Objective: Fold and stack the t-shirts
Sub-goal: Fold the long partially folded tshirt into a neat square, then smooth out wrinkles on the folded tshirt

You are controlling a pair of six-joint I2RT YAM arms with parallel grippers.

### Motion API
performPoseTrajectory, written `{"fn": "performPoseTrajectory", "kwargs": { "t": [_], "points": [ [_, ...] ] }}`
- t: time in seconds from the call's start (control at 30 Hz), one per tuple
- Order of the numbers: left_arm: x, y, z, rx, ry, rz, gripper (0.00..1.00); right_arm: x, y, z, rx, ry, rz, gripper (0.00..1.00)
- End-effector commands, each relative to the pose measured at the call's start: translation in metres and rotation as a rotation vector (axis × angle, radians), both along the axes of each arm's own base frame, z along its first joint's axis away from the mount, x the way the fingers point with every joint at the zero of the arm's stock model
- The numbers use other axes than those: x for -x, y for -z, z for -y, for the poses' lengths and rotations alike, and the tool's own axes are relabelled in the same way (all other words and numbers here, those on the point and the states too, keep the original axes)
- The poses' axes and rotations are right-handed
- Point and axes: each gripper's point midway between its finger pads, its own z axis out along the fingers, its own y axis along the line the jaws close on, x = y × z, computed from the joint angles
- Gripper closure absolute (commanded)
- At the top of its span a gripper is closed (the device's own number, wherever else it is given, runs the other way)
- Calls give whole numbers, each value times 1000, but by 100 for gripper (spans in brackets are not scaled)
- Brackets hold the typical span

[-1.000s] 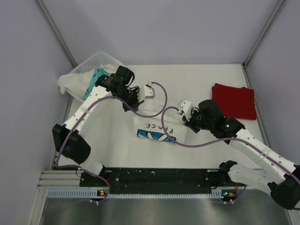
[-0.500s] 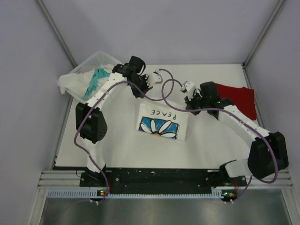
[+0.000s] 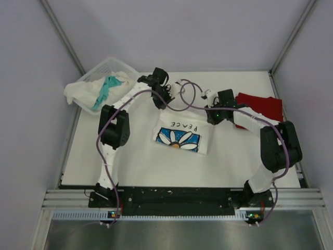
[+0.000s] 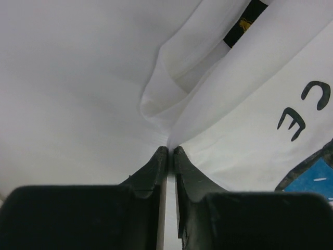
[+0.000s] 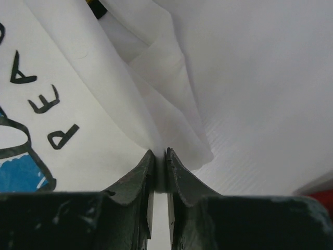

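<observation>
While I gripped its far corners, the left tool (image 4: 169,152) and right tool (image 5: 158,154) were each clamped on the white cloth PEACE-lettered t-shirt (image 3: 181,136), which lay at the middle of the table (image 3: 140,162), apparently for an even fold.

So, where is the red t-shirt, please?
Top view: the red t-shirt lies folded at the table's far right, partly under the right arm.

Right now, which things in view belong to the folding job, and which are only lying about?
Job: PEACE shirt, pinched by left gripper and right gripper; red shirt; white shirt and teal shirt in the basket.
Lying about: basket; table.
</observation>
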Motion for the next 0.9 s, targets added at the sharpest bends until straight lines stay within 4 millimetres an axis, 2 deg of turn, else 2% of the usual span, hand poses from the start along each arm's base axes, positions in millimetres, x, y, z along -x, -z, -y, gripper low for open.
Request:
{"fn": "performPoseTrajectory", "kwargs": {
  "t": [0.0,0.1,0.17,0.27,0.3,0.37,0.4,0.43,0.5,0.53,0.57,0.63,0.67,0.73,0.8,0.87],
  "points": [
    [-49,-12,-3,13,-95,161,78,-44,-3,26,45,178,64,79],
    [-76,-24,-8,1,-204,245,64,-71,-1,57,93,441,73,75],
    [-90,-34,-18,-15,-278,275,60,-79,-7,69,33,566,46,67],
    [-88,-52,-24,25,-324,264,58,-75,-34,61,-106,619,27,59],
    [-83,-58,-27,40,-329,260,58,-69,-40,51,-156,592,3,58],
    [-62,-65,-27,73,-318,227,59,-54,-51,42,-228,599,-34,58],
    [-47,-72,-23,108,-290,205,61,-46,-57,37,-260,597,-39,59],
    [-30,-71,-18,137,-256,165,63,-38,-61,33,-271,592,-33,60],
    [8,-73,-8,211,-171,91,69,-21,-66,19,-294,554,-6,67],
    [25,-68,-5,234,-150,48,76,-11,-61,9,-314,524,-8,73],
    [41,-66,-1,256,-130,11,79,-5,-67,-7,-367,461,9,78],
    [71,-52,1,257,-101,-70,86,7,-68,-31,-465,387,-7,88],
    [86,-42,-1,245,-99,-119,88,7,-67,-35,-505,393,-23,93],
    [111,-26,-2,233,-84,-203,92,6,-52,-36,-506,422,-59,100],
    [137,-3,-7,191,-65,-288,93,3,-35,-39,-498,439,-109,100],
    [150,16,-15,146,-61,-333,93,0,-17,-38,-491,469,-165,100]
  ]
}}
